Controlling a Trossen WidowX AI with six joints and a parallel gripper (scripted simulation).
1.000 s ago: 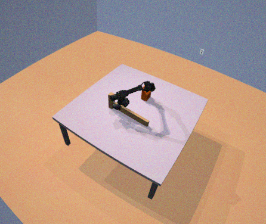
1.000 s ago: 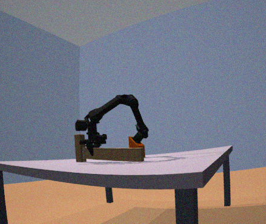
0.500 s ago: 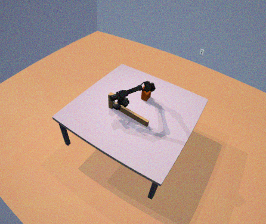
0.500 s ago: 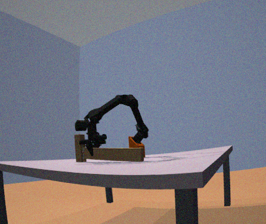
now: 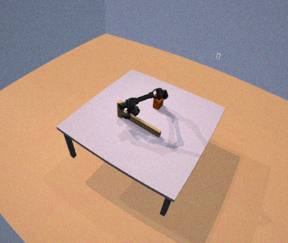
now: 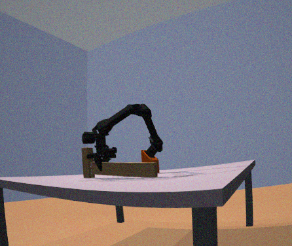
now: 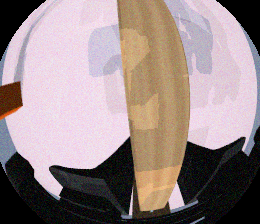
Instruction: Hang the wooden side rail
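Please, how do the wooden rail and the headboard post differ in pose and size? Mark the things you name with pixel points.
The wooden rail (image 5: 146, 126) (image 6: 129, 169) (image 7: 157, 85) lies lengthwise along the table; the headboard post (image 5: 119, 109) (image 6: 86, 163) stands upright. The wooden rail is longer; the headboard post reaches higher. Both look like brown wood.

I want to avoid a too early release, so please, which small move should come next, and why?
Probably a slight press down, pincer kept shut: it grips the rail beside the post, but the hooks are hidden.

Arm arched, hand lowered.
The black arm is bending downward, its hand pointing down, fingers gripping firmly.
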